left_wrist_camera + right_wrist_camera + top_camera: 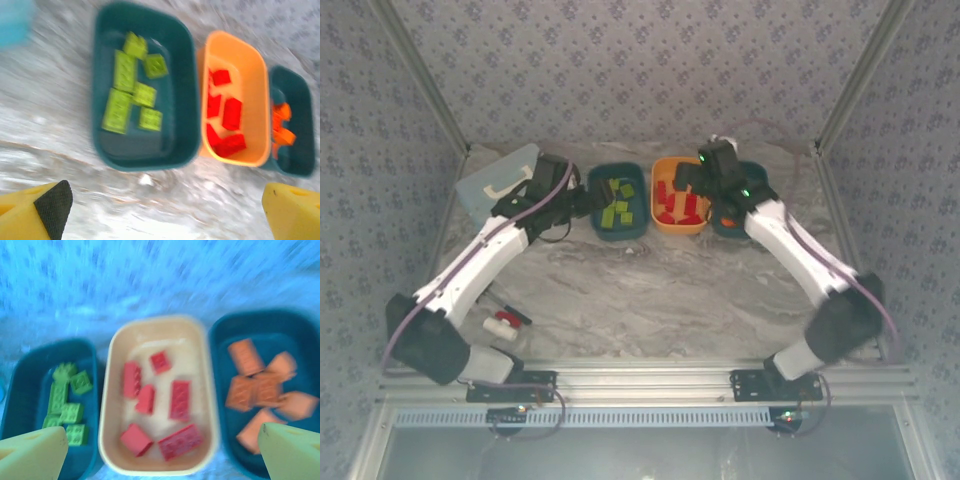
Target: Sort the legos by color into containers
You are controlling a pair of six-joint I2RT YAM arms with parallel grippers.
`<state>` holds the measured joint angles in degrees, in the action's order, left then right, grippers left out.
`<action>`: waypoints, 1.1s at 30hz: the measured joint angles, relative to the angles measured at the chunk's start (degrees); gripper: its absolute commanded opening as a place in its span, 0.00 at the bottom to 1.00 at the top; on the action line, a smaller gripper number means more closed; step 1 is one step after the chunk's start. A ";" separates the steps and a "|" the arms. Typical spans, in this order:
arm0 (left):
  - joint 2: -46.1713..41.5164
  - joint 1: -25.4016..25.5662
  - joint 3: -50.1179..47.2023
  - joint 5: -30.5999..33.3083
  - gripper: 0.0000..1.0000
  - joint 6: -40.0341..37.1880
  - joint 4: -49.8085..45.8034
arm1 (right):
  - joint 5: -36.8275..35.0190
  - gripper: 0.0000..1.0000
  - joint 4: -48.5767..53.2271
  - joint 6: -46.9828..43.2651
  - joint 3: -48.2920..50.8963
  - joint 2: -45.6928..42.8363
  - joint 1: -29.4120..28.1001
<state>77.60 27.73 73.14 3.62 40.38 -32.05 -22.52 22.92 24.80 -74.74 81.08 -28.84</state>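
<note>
Grey marbled table point(640, 290) with patterned walls around it: at the upper middle of the top view three tubs stand in a row, side by side.

The teal tub point(145, 160) on the left of the row holds six green bricks point(125, 75), lying spread through its middle. Next to it the orange tub point(207, 405) holds six red bricks point(180, 399), spread over its floor. The second teal tub point(220, 340), at the right end, holds a loose cluster of orange bricks point(250, 390), too blurred to count. Every brick in view lies inside a tub of one colour.

From above, the right arm covers most of the second teal tub, with just a fleck of orange beside the wrist. The right wrist view shows it at the right.

The left gripper point(167, 200) has its yellow fingers at the two bottom corners of its view, spread wide, with nothing between them. The right gripper point(161, 440) is spread the same way and is also empty. From above, the left one sits just left of the teal tub and the right one is over the orange tub.

A light blue case point(498, 180) lies at the upper left of the table. A small red-and-white item point(505, 320) lies near the left arm, at lower left.
</note>
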 measured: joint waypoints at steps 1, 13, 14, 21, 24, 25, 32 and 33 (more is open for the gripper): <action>-2.49 0.00 -0.96 4.68 0.99 -0.70 -1.16 | -4.24 1.00 -1.66 -0.48 4.66 -5.31 -1.09; -10.34 -14.05 -37.24 27.32 0.99 -23.17 19.28 | -9.29 1.00 -22.01 -13.11 48.46 -23.58 16.33; -8.24 -15.17 -37.11 26.56 0.99 -24.65 21.42 | -8.61 1.00 -23.58 -13.49 48.46 -22.05 17.51; 3.41 -20.81 -37.22 21.33 0.99 -29.99 36.44 | -2.60 1.00 -39.08 -14.80 50.49 -9.57 24.04; 6.19 -22.40 -37.24 19.30 0.99 -31.85 40.85 | 0.59 1.00 -44.41 -15.54 50.73 -6.10 26.05; 6.93 -22.84 -37.27 18.45 0.99 -32.52 42.62 | 1.79 1.00 -46.12 -15.98 50.75 -5.35 26.77; 9.75 -25.97 -38.97 12.81 0.99 -35.95 55.93 | 9.73 1.00 -57.11 -18.93 51.52 -1.05 31.65; 9.73 -26.29 -39.74 12.26 0.99 -36.15 57.42 | 10.69 1.00 -58.29 -19.26 51.89 -0.63 32.11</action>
<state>87.33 1.43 33.41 15.88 4.23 25.36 -11.84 -35.38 5.54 -22.85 80.44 3.27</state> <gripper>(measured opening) 0.993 0.999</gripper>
